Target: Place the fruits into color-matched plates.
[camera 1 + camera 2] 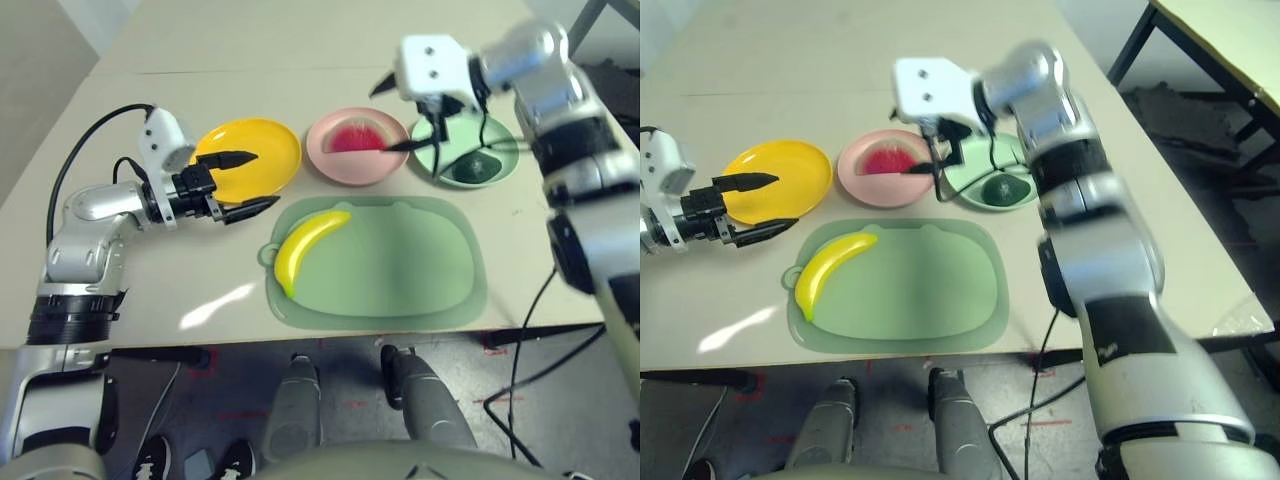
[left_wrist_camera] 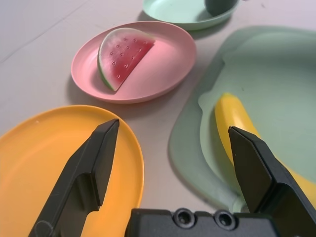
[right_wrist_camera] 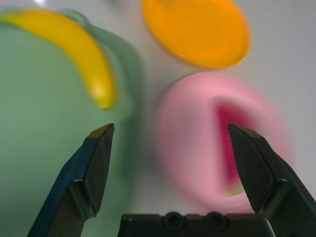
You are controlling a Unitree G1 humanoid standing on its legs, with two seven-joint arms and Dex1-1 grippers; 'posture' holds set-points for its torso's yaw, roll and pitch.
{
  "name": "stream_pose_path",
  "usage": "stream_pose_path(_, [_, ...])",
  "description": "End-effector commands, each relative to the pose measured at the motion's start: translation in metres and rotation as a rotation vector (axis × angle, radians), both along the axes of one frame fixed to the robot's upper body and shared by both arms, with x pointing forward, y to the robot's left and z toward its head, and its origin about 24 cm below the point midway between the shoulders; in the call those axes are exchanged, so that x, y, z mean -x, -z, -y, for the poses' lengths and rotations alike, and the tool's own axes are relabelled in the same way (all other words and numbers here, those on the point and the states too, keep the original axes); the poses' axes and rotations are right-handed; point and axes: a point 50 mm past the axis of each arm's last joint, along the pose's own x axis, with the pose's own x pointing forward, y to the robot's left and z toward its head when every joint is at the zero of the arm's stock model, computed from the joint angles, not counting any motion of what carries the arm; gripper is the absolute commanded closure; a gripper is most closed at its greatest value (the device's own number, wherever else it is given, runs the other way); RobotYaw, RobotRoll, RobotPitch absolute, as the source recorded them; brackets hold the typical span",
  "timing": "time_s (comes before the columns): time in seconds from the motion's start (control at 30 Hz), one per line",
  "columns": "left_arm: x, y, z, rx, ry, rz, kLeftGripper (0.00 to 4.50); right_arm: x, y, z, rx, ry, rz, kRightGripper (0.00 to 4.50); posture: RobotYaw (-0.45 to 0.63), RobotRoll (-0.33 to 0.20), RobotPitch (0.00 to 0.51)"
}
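Banana (image 1: 305,247) lies on the pale green mat (image 1: 400,270); watermelon wedge (image 1: 358,137) rests in the pink plate (image 1: 340,165), avocado (image 1: 478,168) in the mint plate (image 1: 500,150) — orange-yellow plate (image 1: 265,145) bare. Left end effector (image 1: 245,183) and right end effector (image 1: 398,112) both spread apart, holding nothing, above the tabletop (image 1: 180,290).

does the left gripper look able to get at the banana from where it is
Probably yes: the left gripper is open beside the mat, and nothing lies between it and the banana at the mat's near edge.
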Motion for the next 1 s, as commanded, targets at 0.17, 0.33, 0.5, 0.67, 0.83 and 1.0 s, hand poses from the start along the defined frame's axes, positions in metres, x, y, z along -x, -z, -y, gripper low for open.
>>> stream_pose_path(0.17, [-0.005, -0.014, 0.006, -0.364, 0.249, 0.14, 0.0, 0.061, 0.056, 0.028, -0.471, 0.189, -0.299, 0.02, -0.07, 0.0, 0.218])
stream_pose_path(0.33, [-0.013, -0.026, 0.016, -0.593, 0.495, 0.243, 0.0, 0.082, 0.085, 0.023, -0.621, 0.236, -0.278, 0.02, -0.09, 0.0, 0.217])
stream_pose_path(0.5, [-0.022, -0.027, 0.026, -0.805, 0.656, 0.345, 0.0, 0.095, 0.108, 0.015, -0.686, 0.189, -0.234, 0.02, -0.1, 0.0, 0.211])
stream_pose_path(0.67, [-0.028, -0.028, 0.049, -1.031, 0.892, 0.479, 0.0, 0.108, 0.14, 0.016, -0.636, 0.114, -0.235, 0.02, -0.12, 0.0, 0.202])
stream_pose_path(0.83, [-0.032, -0.031, 0.071, -1.093, 1.043, 0.601, 0.0, 0.108, 0.15, 0.019, -0.62, 0.119, -0.223, 0.02, -0.15, 0.0, 0.197])
stream_pose_path(1.0, [-0.031, -0.025, 0.086, -1.126, 1.169, 0.641, 0.0, 0.108, 0.15, 0.021, -0.629, 0.147, -0.203, 0.02, -0.17, 0.0, 0.195])
